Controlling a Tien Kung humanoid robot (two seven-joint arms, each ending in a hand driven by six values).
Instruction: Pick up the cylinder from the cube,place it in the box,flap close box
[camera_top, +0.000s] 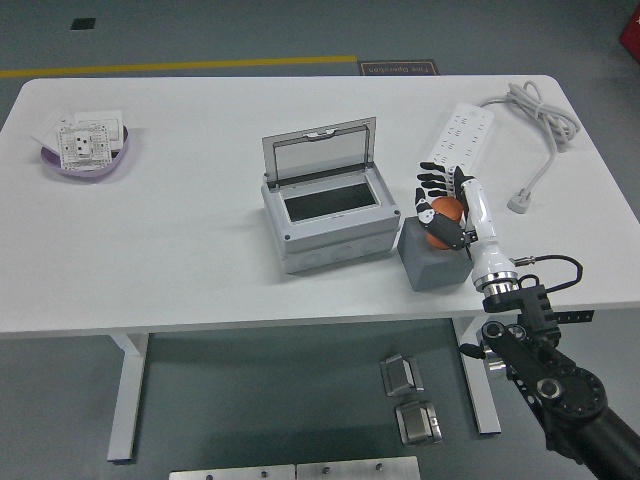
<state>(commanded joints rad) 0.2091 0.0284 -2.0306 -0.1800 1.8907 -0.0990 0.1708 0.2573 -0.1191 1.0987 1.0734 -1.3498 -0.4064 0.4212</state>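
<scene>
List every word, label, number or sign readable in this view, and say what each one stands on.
Floor mat beyond the table's far edge: light lettering, too blurred to read with confidence.
Cards in the purple bowl: printed marks, too small to read.
Power strip: no legible marking.
Grey box, grey cube, orange cylinder under the right hand: no text visible.
Nothing can be quoted reliably.

Bright, even overhead light, soft shadows, sharp focus, no glare.
</scene>
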